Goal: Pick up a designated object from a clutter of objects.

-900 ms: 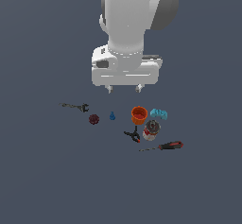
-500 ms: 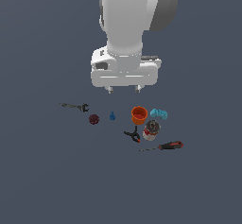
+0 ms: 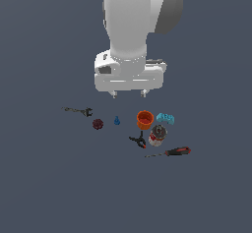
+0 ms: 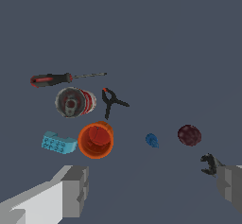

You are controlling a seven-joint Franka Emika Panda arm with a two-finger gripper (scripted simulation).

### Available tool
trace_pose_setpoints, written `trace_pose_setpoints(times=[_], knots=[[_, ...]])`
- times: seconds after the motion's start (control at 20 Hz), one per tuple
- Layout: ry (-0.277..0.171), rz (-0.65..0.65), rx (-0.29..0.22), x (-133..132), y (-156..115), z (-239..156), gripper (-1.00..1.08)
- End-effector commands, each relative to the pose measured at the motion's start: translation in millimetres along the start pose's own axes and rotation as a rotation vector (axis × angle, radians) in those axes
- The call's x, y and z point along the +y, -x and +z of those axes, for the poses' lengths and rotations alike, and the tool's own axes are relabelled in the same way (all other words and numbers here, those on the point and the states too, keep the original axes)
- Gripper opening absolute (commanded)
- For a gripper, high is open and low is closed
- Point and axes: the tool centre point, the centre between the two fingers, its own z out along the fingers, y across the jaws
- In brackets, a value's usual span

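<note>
The gripper [image 3: 129, 94] hangs above the floor [image 3: 49, 188] with its two fingers [image 4: 71, 190] spread wide apart and nothing between them; in the exterior view its short fingertips point downward from the white arm [image 3: 130, 25]. Below it, the items lie in a loose row. The maroon ball [image 3: 98, 124], dark and bumpy, sits apart from the others on bare floor, toward the exterior view's left, well clear of the fingers. Just beside it, toward the exterior view's right, is a small blue piece [image 3: 117, 121]; on its other side lies a dark wrench [image 3: 78, 111], one end of which is hidden behind a finger in the wrist view. Farther toward the exterior view's right stands an orange cup [image 3: 144, 120], open end up, with a light blue block [image 3: 166, 118] just beside it. Near the cup are a silver and red can [image 3: 158, 135] standing upright and a black clamp [image 3: 138, 141]. A red-handled screwdriver [image 3: 170, 153] lies outermost, beyond the can and clamp.
</note>
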Motion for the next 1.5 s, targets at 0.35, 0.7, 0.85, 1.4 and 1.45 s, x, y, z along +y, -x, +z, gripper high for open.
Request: trace_pose_setpoints(times=[0.35, 0.7, 0.85, 1.4, 1.45], knots=[[-0.026, 0.16, 0.001, 23, -4, 40, 1.0], [-0.043, 0.412, 0.006, 63, -2, 99, 1.0], [-0.041, 0.548, 0.01, 86, 4, 128, 1.0], [0.0, 0.898, 0.035, 150, 34, 196, 1.0], [0.004, 0.915, 0.037, 153, 36, 199, 1.0]])
